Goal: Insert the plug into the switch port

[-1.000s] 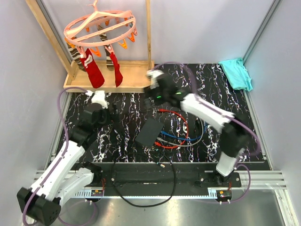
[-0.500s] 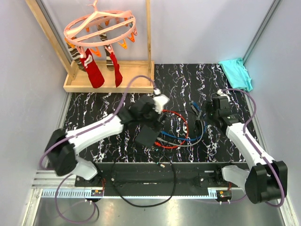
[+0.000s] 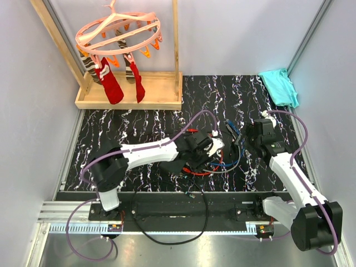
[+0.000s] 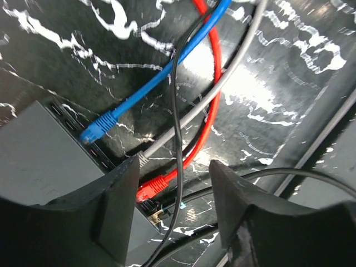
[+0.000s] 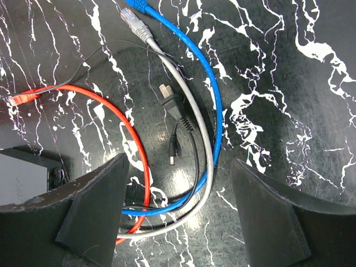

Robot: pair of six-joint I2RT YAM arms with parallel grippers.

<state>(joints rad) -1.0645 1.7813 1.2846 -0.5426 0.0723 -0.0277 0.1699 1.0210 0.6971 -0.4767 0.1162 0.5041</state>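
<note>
Since a second ago our left arm [image 3: 150, 151] has swung across the counter [image 3: 128, 111]. Lower left sits the switch [image 4: 33, 150]. The right claw [image 5: 178, 183] is spread and idle; the left claw [image 4: 175, 186], half-spread, straddles the red plug [image 4: 151, 189] beside the ports [image 4: 69, 122]. We should pinch squarely, sparing neighbouring cables.

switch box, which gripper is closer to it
Left. The left gripper hovers at the switch box's port edge, jaws straddling the red plug; the right gripper sits further right over the cable loops.

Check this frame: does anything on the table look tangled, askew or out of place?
The red cable, blue cable, grey cable and black power lead lie crossed in one tangle beside the switch, loose plugs pointing different ways. Nothing looks damaged or spilled.
</note>
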